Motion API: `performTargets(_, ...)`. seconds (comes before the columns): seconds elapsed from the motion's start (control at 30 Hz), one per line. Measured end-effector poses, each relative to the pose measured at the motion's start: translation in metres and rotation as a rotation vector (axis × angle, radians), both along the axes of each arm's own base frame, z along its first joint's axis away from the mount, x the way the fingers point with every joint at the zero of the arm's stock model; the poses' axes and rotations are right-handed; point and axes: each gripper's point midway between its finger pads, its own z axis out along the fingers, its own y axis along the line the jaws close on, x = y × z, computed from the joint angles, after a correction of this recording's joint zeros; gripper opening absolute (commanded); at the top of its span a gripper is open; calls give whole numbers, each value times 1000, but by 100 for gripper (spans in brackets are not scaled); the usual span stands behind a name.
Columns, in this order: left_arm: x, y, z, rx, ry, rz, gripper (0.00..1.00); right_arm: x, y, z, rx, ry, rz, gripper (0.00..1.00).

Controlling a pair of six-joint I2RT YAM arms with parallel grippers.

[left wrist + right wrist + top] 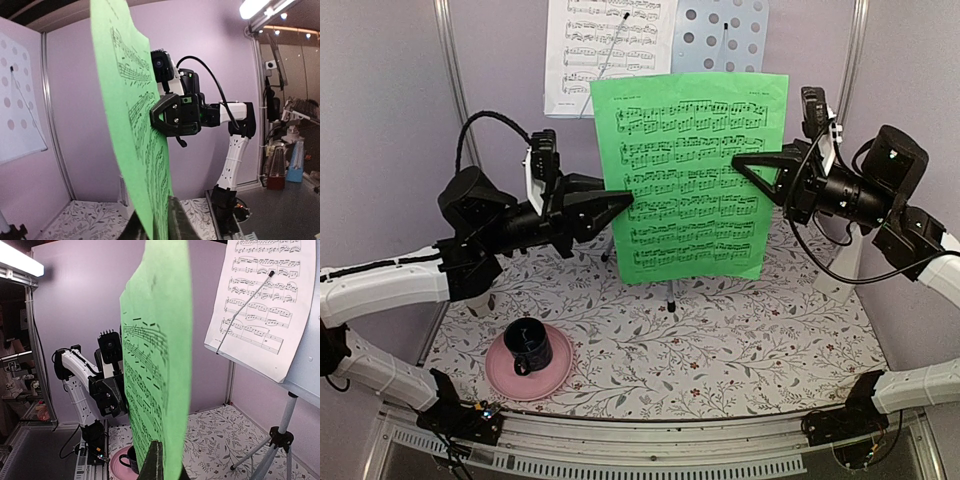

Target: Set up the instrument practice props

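between left gripper point(626, 203), right gripper point(740, 163) (green sheet point(692, 130))

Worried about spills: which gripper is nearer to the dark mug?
Left. The left gripper grips the green sheet beyond and right of the mug; the right gripper grips the sheet's far edge.

Both arms are the same kit: the left arm point(470, 215) and right arm point(885, 170) have white tube links low down, then chunky rounded black joint housings further up. Each wrist has a little black camera on a white bracket and a thin black cable point(492, 117) running off it. The left gripper point(626, 200) and right gripper point(740, 162) are all black with pointy triangular frames.
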Motion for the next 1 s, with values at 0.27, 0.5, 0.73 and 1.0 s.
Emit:
performTargets(0.27,21,-8,30,-43,6,105,0,15,-13,22,73,-60,-94,28)
performTargets(0.5,54,-5,94,-110,0,280,0,76,-40,38,135,-52,-421,48)
performTargets(0.73,91,-6,153,-145,32,453,0,130,-67,75,190,-87,-693,50)
performTargets(1.0,131,-8,186,-142,117,578,0,170,-77,126,249,-163,-798,52)
